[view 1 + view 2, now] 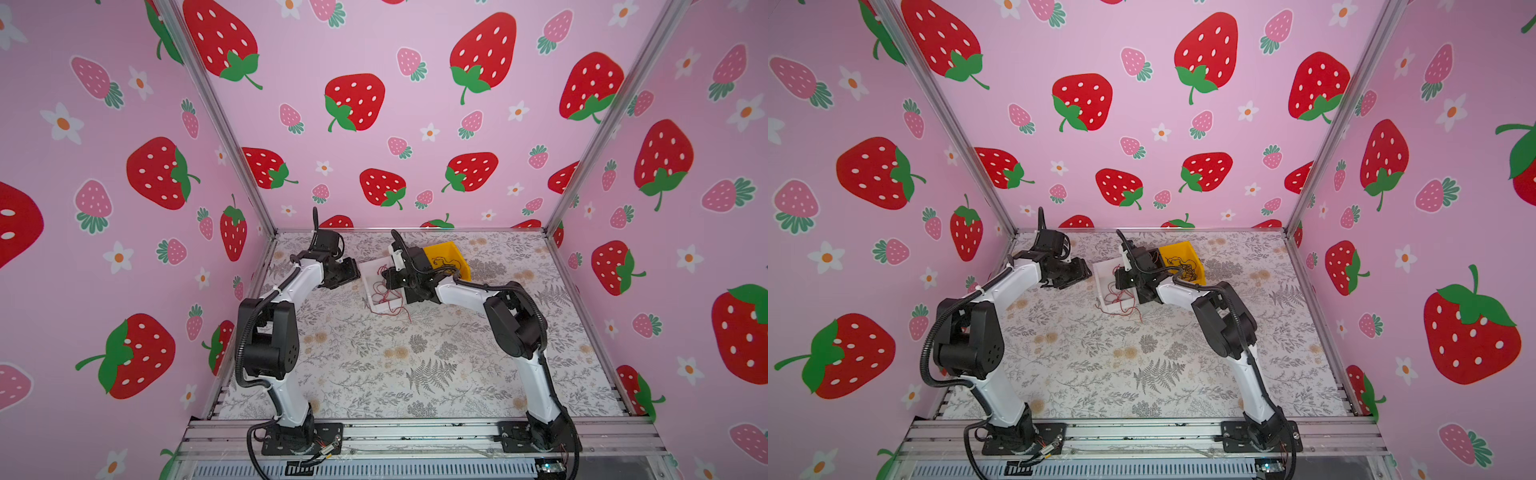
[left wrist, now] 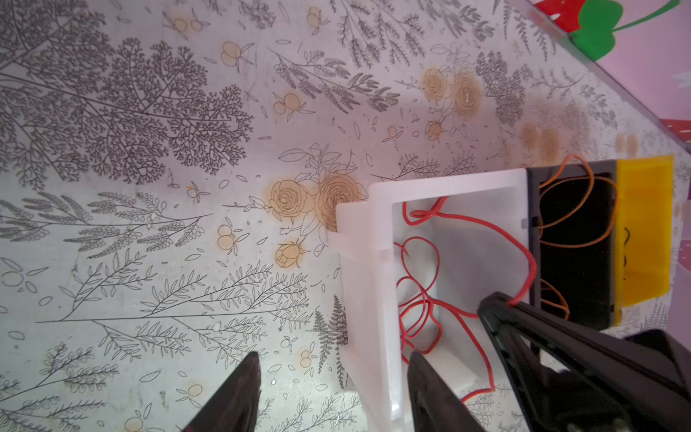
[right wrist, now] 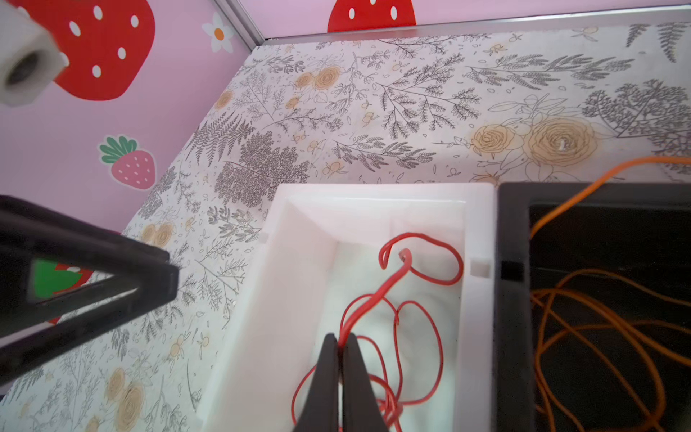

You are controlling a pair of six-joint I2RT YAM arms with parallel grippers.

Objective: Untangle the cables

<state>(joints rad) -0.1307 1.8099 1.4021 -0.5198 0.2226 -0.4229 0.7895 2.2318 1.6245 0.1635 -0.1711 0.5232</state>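
Apparently we are near done: red cables [image 3: 374,299] in white bin [image 3: 284,284], orange cables [image 3: 598,329] in black bin [image 3: 512,318], black cables [image 1: 1185,268] in yellow bin [image 1: 1177,249]. Right pincer [image 3: 340,344] pinches red loop; left pincer [image 2: 334,355] spread, empty. Remaining: red tail on surface [image 1: 374,365].

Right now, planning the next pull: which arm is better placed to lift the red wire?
Right, probably: the right gripper is shut on the red wire over the white bin; the left gripper is open at the bin's wall, holding nothing.
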